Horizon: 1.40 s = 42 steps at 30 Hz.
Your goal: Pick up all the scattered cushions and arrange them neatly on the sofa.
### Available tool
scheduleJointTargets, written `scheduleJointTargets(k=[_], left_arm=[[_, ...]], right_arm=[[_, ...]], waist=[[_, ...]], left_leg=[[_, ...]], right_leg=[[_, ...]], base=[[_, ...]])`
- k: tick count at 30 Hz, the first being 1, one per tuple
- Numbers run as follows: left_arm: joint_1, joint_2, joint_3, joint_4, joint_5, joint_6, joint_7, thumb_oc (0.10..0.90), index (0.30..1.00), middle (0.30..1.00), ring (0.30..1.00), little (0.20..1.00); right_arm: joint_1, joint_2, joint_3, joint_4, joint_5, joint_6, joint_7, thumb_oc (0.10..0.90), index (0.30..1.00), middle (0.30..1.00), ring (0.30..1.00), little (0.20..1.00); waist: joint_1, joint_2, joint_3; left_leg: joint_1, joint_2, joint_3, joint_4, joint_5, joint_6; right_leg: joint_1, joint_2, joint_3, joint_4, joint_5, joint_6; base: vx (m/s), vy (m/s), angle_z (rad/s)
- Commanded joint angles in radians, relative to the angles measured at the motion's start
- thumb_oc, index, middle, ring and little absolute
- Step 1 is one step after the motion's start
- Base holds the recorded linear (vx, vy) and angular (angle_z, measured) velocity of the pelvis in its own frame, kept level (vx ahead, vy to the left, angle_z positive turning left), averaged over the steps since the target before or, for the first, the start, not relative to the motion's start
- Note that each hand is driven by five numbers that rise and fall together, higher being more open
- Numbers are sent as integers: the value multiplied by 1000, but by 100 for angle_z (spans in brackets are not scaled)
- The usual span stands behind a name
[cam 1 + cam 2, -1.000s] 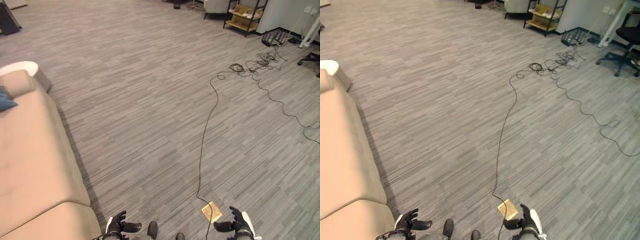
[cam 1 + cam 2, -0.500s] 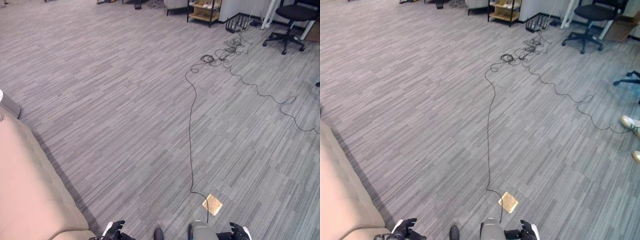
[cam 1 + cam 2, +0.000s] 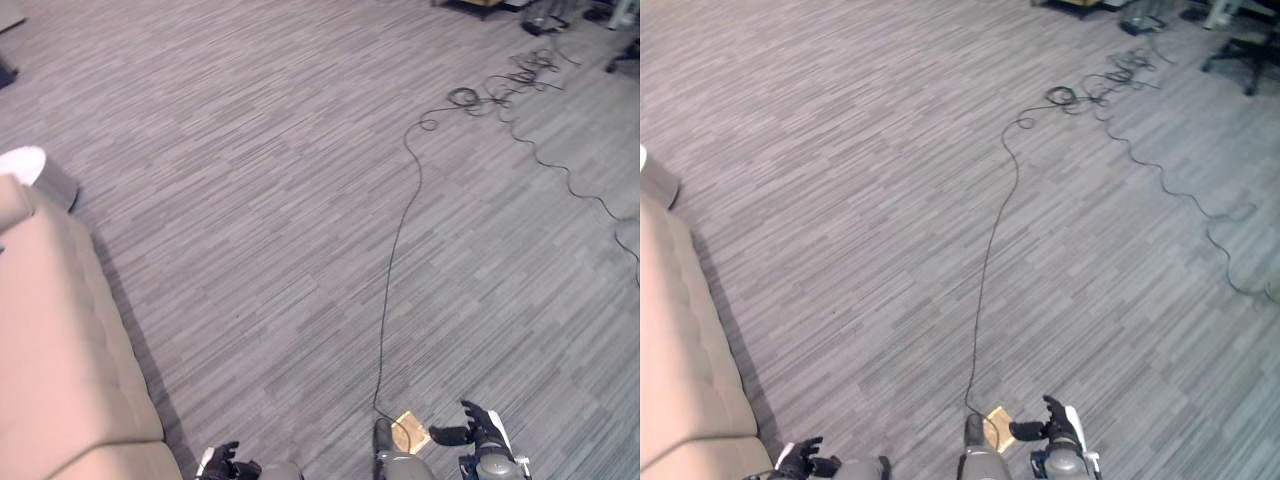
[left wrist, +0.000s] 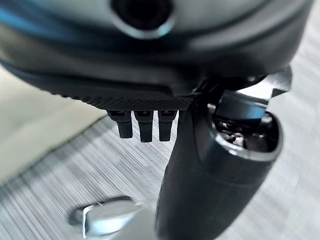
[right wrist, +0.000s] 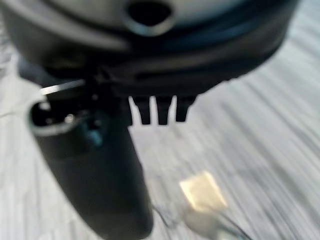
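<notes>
Beige sofa [image 3: 60, 340], soft tufted seat, sits at left, cut off by frame edge, w/ a white round stool [image 3: 40, 172] past its far end. Left hand [image 3: 222, 463] and right hand [image 3: 478, 432] low at bottom edge, fingers relaxed apart, holding nothing. Grey striped carpet floor [image 3: 260, 200] is wide open ahead (a thin black cord [image 3: 395, 270] runs to a square brass floor plate [image 3: 410, 432]; cord tangle far right).

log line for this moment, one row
left hand: open, empty | right hand: open, empty | sofa: at robot's left | brass floor plate: by right hand
</notes>
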Motion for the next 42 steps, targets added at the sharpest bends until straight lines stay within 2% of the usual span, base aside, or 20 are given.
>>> scheduleJointTargets(k=[1,3,4,7,10,11,13,14,16,18,21,23,25,28,31,34,36,37,40,42], left_arm=[[8,9,-21,-23,-52,2,-7,800,900,900,900,900],[41,-4,27,28,-97,8,-26,800,900,900,900,900],[56,-2,47,44,-115,8,-24,800,900,900,900,900],[65,-2,81,62,-132,13,-32,800,900,900,900,900],[97,12,134,102,-145,20,-45,800,900,900,900,900],[124,19,161,120,-155,27,-44,800,900,900,900,900],[123,29,171,137,-162,32,-47,800,900,900,900,900],[130,32,177,140,-161,33,-46,800,900,900,900,900],[113,39,175,131,-176,37,-47,800,900,900,900,900],[96,47,173,116,-209,33,-46,800,900,900,900,900],[63,51,150,74,-238,15,-42,800,900,900,900,900],[54,53,140,68,-235,15,-43,800,900,900,900,900],[33,56,127,66,-225,8,-37,800,900,900,900,900],[5,48,112,64,-229,1,-23,800,900,900,900,900],[45,22,150,98,-282,-4,-52,800,900,900,900,900],[44,9,178,90,-359,12,-78,800,900,900,900,900],[42,13,187,90,-378,20,-81,800,900,900,900,900],[44,12,196,96,-404,23,-91,800,900,900,900,900],[54,6,214,108,-456,23,-99,800,900,900,900,900],[71,5,240,106,-518,25,-109,800,900,900,900,900]], right_arm=[[-4,-53,11,-65,-7,-20,5,800,900,900,900,900],[-27,-59,33,-29,-12,-15,18,800,900,900,900,900],[-33,-60,47,-19,-20,-12,22,800,900,900,900,900],[-47,-53,58,7,-30,-3,31,800,900,900,900,900],[-64,-27,76,56,-58,9,56,800,900,900,900,900],[-52,-11,76,92,-72,9,63,800,900,900,900,900],[-32,1,64,118,-76,13,73,800,900,900,900,900],[-21,-2,57,126,-90,18,78,800,900,900,900,900],[1,-1,31,149,-82,23,80,800,900,900,900,900],[14,-1,16,167,-84,25,76,800,900,900,900,900],[24,1,0,192,-64,20,79,800,900,900,900,900],[32,0,-3,202,-58,20,79,800,900,900,900,900],[41,-2,-9,233,-47,21,74,800,900,900,900,900],[53,4,-18,302,-46,37,69,800,900,900,900,900],[92,19,-23,348,-49,39,89,800,900,900,900,900],[67,12,-35,359,-10,41,85,800,900,900,900,900],[57,-2,-34,348,7,38,76,800,900,900,900,900],[49,-17,-30,333,10,42,74,800,900,900,900,900],[46,-25,-31,319,15,41,77,800,900,900,900,900],[39,-42,-31,276,17,39,72,800,900,900,900,900]], waist=[[29,1,35],[109,11,18],[136,21,12],[174,18,-2],[229,-13,-26],[253,-42,-44],[260,-80,-57],[263,-93,-56],[226,-79,-58],[177,-33,-53],[98,-2,-17],[65,1,-2],[19,-13,15],[-31,-12,8],[-29,-21,-22],[0,-35,16],[18,-62,43],[51,-61,53],[70,-58,39],[112,-42,22]], left_leg=[[33,-27,149,-19,-154,56],[-50,-96,218,-288,-166,64],[-60,-99,236,-429,-103,56],[-79,-100,273,-574,-56,49],[-78,-108,283,-638,-39,63],[-68,-140,245,-597,-25,94],[-49,-168,242,-559,-67,120],[-28,-179,239,-550,-95,143],[43,-180,214,-547,-144,164],[144,-169,168,-571,-181,179],[265,-169,83,-590,-229,162],[305,-174,44,-595,-248,150],[353,-176,-16,-608,-290,123],[432,-125,-58,-629,-330,84],[427,-82,-92,-502,-319,57],[196,-48,-20,-46,-119,54],[94,-31,67,146,-112,68],[1,-73,124,182,-177,77],[-56,-119,144,106,-179,76],[-115,-96,210,-175,-149,79]], right_leg=[[64,-67,51,3,-39,148],[157,-26,56,-45,-79,165],[195,-4,55,-55,-100,170],[258,25,68,-73,-124,172],[331,45,112,-72,-168,177],[339,29,112,-27,-169,195],[302,-14,85,115,-54,273],[264,-50,76,254,62,338],[192,-89,60,461,183,359],[75,-113,30,600,142,312],[-65,-142,21,479,43,250],[-101,-127,53,404,32,242],[-132,-109,150,164,59,254],[-209,-127,226,25,127,294],[-161,-95,215,61,112,274],[-70,-74,180,53,64,206],[-10,-68,155,29,35,167],[45,-46,143,34,-3,149],[72,-31,138,37,-38,149],[145,11,116,36,-111,148]], base=[[550,-192,57],[662,-128,31],[383,-50,-23],[521,-49,22],[653,-5,-80],[546,32,-65],[532,55,-34],[438,63,-28],[535,71,-10],[566,78,48],[491,-56,129],[329,-142,81],[530,-294,60],[599,-325,95],[531,-371,100],[182,-343,65],[296,-441,26],[337,-299,15],[394,-118,37],[650,-75,0]])
